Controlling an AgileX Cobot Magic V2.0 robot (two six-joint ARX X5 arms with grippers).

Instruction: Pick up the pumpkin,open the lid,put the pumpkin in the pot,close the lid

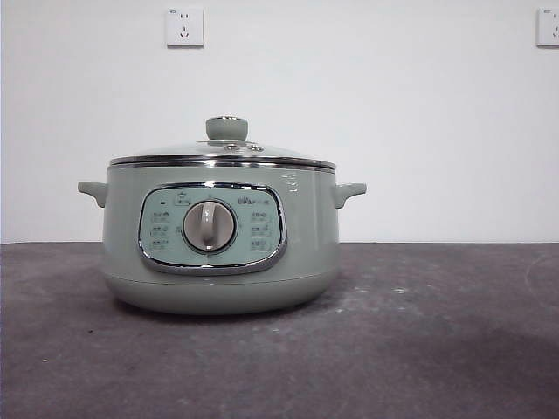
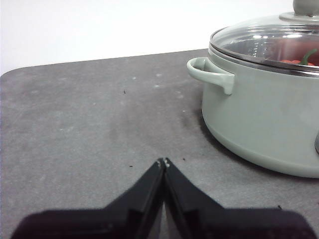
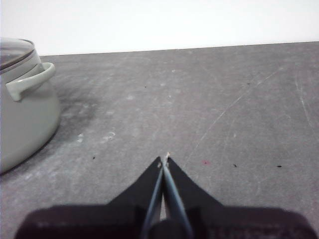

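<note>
**Pumpkin sealed in the pot, both grippers clenched and clear**

We saw the small orange-red ribbed toy pumpkin (image 2: 298,60) only through the glass in the left wrist view: a strip of red with its curved green stem (image 2: 309,55) rising above it, inside the large pale sage-green electric cooking pot (image 1: 218,236). Too little of it showed for us to tell its long axis; the stem arched upward toward the lid. The shallow domed glass lid with a chrome rim and round sage-green knob (image 1: 226,148) sat level and closed on the pot. The pot stood upright, its chrome-framed control panel and round central dial (image 1: 210,226) facing the front camera, its two small side handles pointing out to either side.

The pot rested on a dark grey, scuffed tabletop (image 1: 437,332) marked with pale specks and faint scratches. Behind it stood a plain white wall carrying a white socket (image 1: 184,26) above the pot and a second socket (image 1: 548,26) at the far right edge.

The left gripper (image 2: 164,161) hung low over the table with its black jaws pressed together, grasping nothing, apart from the pot beside one side handle (image 2: 212,74). The right gripper (image 3: 164,158) was likewise clenched and empty, over bare table and well apart from the pot's other handle (image 3: 30,79). The pumpkin lay in the pot between the two grippers, touched by neither.
</note>
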